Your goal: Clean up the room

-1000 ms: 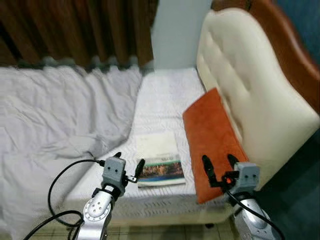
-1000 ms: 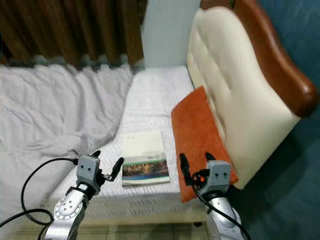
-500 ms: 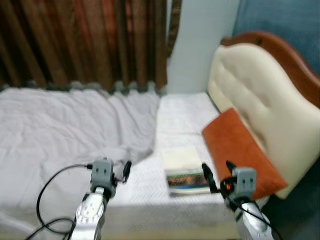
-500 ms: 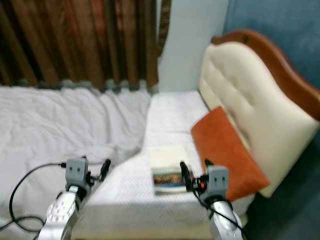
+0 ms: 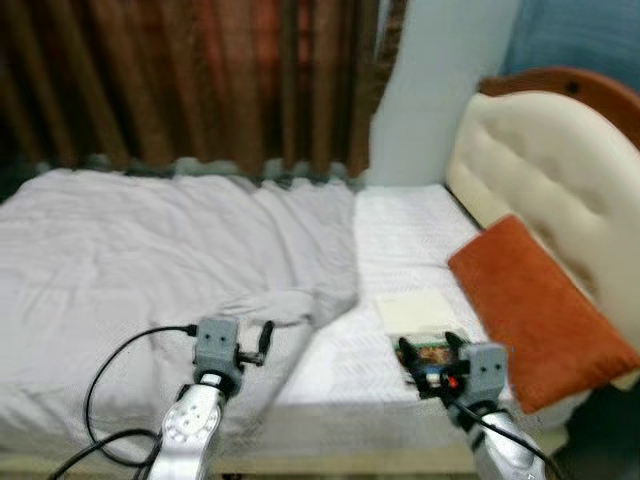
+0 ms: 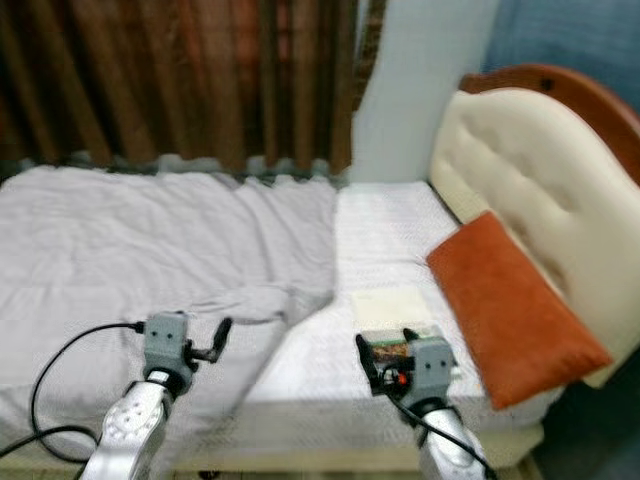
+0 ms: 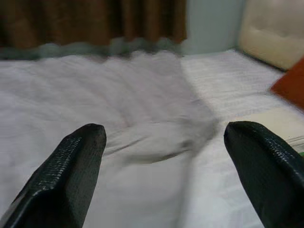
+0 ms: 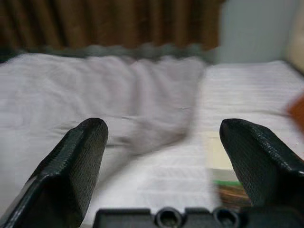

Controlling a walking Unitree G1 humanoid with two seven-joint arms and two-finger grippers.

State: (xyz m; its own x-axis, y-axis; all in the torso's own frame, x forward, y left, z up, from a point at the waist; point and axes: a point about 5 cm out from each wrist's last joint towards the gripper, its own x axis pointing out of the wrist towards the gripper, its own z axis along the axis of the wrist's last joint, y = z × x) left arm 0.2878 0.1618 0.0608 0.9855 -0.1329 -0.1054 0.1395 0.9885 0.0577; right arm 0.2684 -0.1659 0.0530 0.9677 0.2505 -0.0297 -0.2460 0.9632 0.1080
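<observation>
Approach step: both grippers, left (image 5: 252,345) and right (image 5: 432,353), fingers released, book (image 5: 416,318) just beyond right fingers; next move away from it, toward the grey duvet.

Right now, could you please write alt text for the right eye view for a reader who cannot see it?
A flat cream-covered book lies on a white bed beside a rectangular orange cushion leaning against a padded cream headboard. A rumpled grey duvet covers the rest; the open left claw and right claw hover in front.
</observation>
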